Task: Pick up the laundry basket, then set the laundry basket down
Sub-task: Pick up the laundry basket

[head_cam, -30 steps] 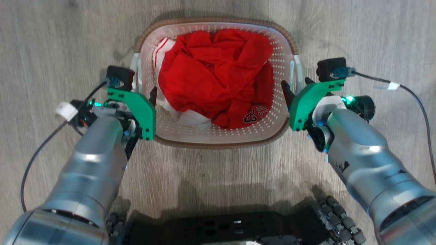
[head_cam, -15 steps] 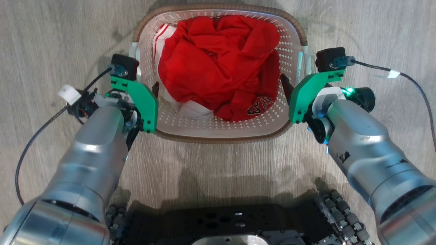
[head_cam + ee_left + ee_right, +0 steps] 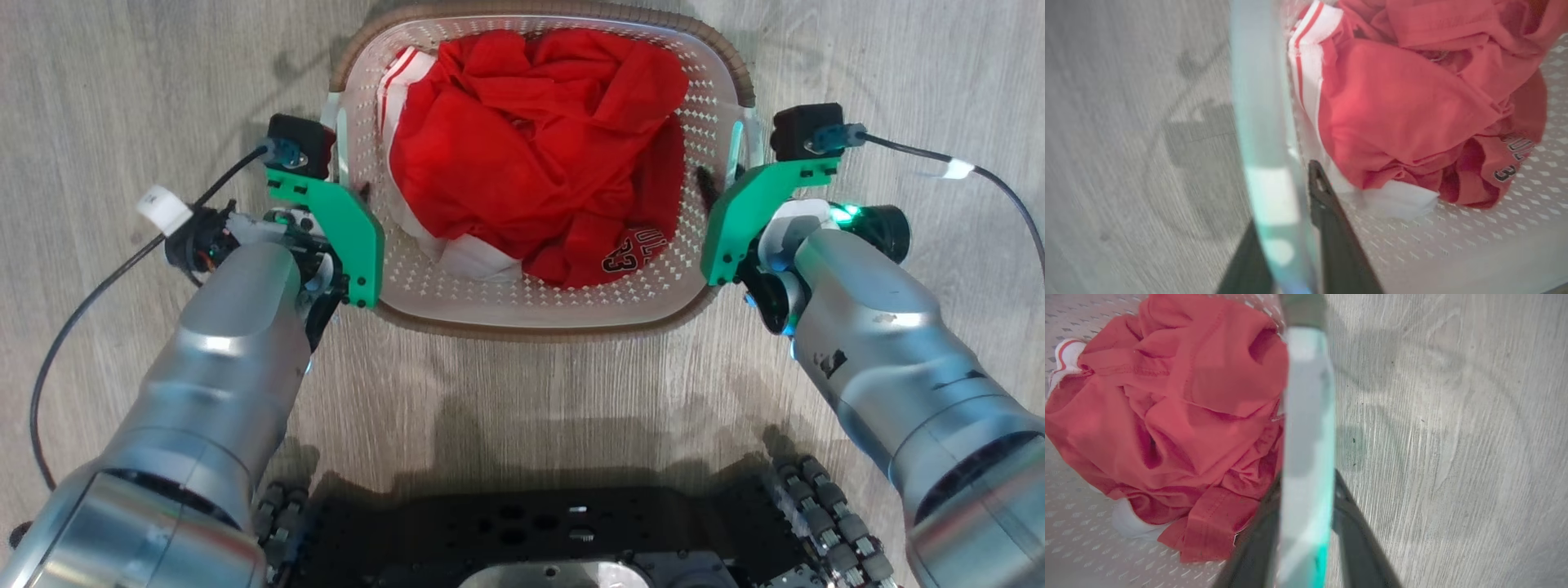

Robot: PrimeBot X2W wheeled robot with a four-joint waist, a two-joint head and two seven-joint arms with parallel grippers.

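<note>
While both claws flank it, the laundry basket (image 3: 531, 304) sits between them on the wood floor (image 3: 163, 82), by the look of it, with red and white clothes (image 3: 531, 139) heaped inside. The left claw (image 3: 1286, 204) straddles the left handle (image 3: 1257, 102), one finger inside the wall and one outside. The right claw (image 3: 1306, 486) does likewise on the right handle (image 3: 1306, 396). The fingers hug those handles, but whether they've truly bitten I can't tell, because it's all blur up close. The risk is a lift on a loose or uneven grip: smooth plastic slips, the basket tips towards one claw, and the clothes spill. The outer fingertips hide behind the handles, and the rim farthest beyond the claws is partly cut off.
</note>
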